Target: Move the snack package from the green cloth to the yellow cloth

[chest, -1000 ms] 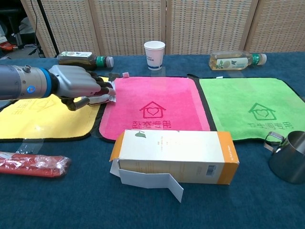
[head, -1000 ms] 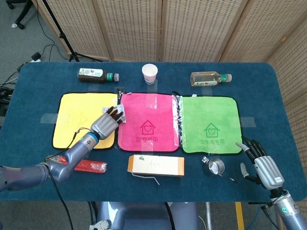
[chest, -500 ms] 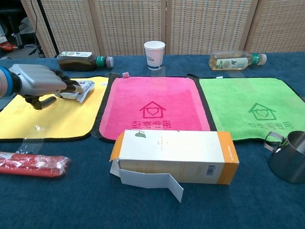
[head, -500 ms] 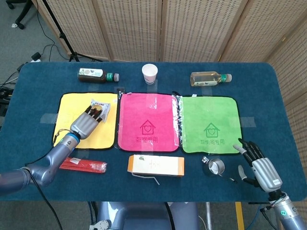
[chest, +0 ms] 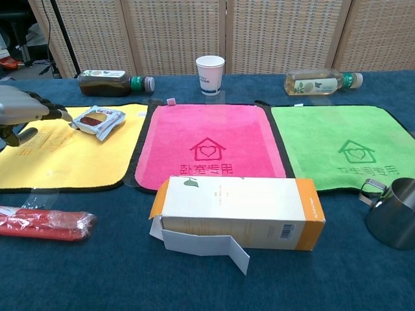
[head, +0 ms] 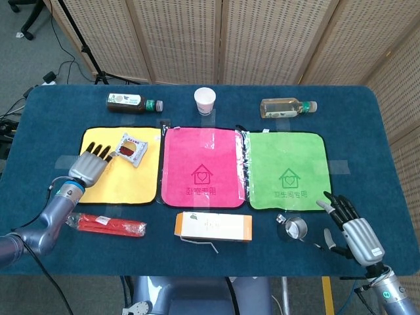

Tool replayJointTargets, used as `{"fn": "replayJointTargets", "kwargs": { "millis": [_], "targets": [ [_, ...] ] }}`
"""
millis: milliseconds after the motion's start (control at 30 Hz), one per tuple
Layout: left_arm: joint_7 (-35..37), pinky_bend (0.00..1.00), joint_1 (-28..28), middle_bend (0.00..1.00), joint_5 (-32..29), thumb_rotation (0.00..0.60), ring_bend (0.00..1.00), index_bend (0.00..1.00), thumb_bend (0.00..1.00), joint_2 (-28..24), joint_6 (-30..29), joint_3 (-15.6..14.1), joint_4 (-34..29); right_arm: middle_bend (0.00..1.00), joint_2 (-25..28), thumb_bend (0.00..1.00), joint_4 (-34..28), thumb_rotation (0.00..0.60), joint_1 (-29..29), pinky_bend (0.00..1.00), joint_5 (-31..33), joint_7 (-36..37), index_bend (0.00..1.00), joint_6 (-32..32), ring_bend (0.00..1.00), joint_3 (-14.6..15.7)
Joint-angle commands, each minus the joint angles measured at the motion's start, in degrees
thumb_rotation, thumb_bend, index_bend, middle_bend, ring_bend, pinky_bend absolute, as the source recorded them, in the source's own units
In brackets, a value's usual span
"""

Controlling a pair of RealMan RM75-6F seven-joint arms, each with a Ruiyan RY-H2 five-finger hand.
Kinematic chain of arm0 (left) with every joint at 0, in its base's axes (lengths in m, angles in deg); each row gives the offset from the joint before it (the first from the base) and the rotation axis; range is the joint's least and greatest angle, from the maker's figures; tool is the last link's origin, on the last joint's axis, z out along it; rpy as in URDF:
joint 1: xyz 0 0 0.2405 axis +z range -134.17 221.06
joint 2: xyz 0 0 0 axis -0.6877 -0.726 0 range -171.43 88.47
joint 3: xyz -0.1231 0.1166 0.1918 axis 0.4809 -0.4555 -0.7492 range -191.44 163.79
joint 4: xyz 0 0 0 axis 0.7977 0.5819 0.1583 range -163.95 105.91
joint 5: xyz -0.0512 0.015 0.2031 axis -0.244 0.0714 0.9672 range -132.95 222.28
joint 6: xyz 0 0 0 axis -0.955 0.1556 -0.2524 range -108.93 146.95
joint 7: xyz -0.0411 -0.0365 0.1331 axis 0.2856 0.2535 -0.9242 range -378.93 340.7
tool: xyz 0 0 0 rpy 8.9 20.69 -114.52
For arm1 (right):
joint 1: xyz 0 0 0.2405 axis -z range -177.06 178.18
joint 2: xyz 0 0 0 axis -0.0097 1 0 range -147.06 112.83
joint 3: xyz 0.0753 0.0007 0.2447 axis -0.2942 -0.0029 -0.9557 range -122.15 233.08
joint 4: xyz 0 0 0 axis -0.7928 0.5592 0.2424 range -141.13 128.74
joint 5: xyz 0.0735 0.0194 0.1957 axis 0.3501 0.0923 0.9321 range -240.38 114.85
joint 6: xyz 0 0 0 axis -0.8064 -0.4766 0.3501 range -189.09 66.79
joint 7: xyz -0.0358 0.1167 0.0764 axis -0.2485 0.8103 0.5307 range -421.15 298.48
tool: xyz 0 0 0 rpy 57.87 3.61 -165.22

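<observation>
Snack package lying flat on the yellow cloth, in its upper right part, close to the edge facing the pink cloth. Held by nothing. Left hand moving low over the same yellow cloth, just left of the package and apart from it, fingers spread and empty; in the chest view only the fingertips and part of the palm visible at the frame's left edge, near the package but not touching.

Green cloth lying right of the pink cloth, nothing on it. Right hand down beyond the green cloth's lower right corner, over bare table, fingers apart, holding nothing; not seen in the chest view.

Behind the pink cloth: white paper cup standing upright. Behind the yellow cloth: dark bottle on its side. Behind the green cloth: pale bottle on its side. In front of the pink cloth: orange-and-white carton lying flat, one flap open. In front of the green cloth, between carton and right hand: small metal cup. In front of the yellow cloth, beside the left forearm: red wrapped stick pack.
</observation>
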Motion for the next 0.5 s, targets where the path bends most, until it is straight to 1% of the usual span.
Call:
{"fn": "replayJointTargets", "kwargs": {
  "millis": [33, 100, 167, 200, 267, 333, 400, 433, 500],
  "targets": [
    [10.8, 0.00, 4.5, 0.00, 8.3, 0.600, 0.00, 0.00, 0.73, -2.4, -6.0, 3.3, -2.3, 0.00, 0.0, 0.65, 0.0, 0.600, 0.1, 0.00, -0.2, 0.0, 0.12, 0.3, 0.00, 0.0],
    [17.1, 0.00, 6.7, 0.00, 12.5, 0.600, 0.00, 0.00, 0.69, -3.8, -10.2, 5.0, -4.5, 0.00, 0.0, 0.65, -0.1, 0.600, 0.1, 0.00, -0.4, -0.1, 0.12, 0.4, 0.00, 0.1],
    [22.2, 0.00, 8.8, 0.00, 16.6, 0.600, 0.00, 0.00, 0.65, -5.3, -14.0, 5.8, -6.8, 0.00, -0.1, 0.65, -0.1, 0.600, 0.1, 0.00, -0.7, -0.3, 0.12, 0.5, 0.00, 0.3],
    [25.0, 0.00, 10.3, 0.00, 19.0, 0.600, 0.00, 0.00, 0.62, -6.2, -16.8, 6.2, -8.6, 0.00, -0.1, 0.65, -0.2, 0.600, 0.1, 0.00, -1.0, -0.5, 0.12, 0.6, 0.00, 0.4],
    [28.5, 0.00, 13.0, 0.00, 22.9, 0.600, 0.00, 0.00, 0.56, -7.6, -21.7, 6.4, -11.8, 0.00, -0.1, 0.65, -0.3, 0.600, 0.1, 0.00, -1.5, -0.9, 0.12, 1.0, 0.00, 0.5],
    [29.4, 0.00, 14.4, 0.00, 24.8, 0.600, 0.00, 0.00, 0.47, -8.1, -24.2, 6.3, -13.3, 0.00, -0.2, 0.65, -0.3, 0.600, 0.2, 0.00, -1.6, -1.2, 0.12, 1.3, 0.00, 0.5],
    [29.6, 0.00, 16.5, 0.00, 27.2, 0.600, 0.00, 0.00, 0.36, -8.4, -28.2, 6.1, -15.0, 0.00, -0.2, 0.65, -0.4, 0.600, 0.4, 0.00, -1.9, -1.9, 0.12, 1.8, 0.00, 0.5],
    [29.4, 0.00, 17.9, 0.00, 28.8, 0.600, 0.00, 0.00, 0.33, -8.4, -30.8, 5.9, -15.8, 0.00, -0.2, 0.65, -0.4, 0.600, 0.6, 0.00, -1.9, -2.4, 0.12, 2.1, 0.00, 0.4],
    [28.2, 0.00, 20.3, 0.00, 31.1, 0.600, 0.00, 0.00, 0.23, -8.3, -34.9, 5.3, -16.8, 0.00, -0.3, 0.65, -0.5, 0.600, 0.8, 0.00, -2.1, -3.3, 0.12, 2.6, 0.00, 0.3]
  ]
}}
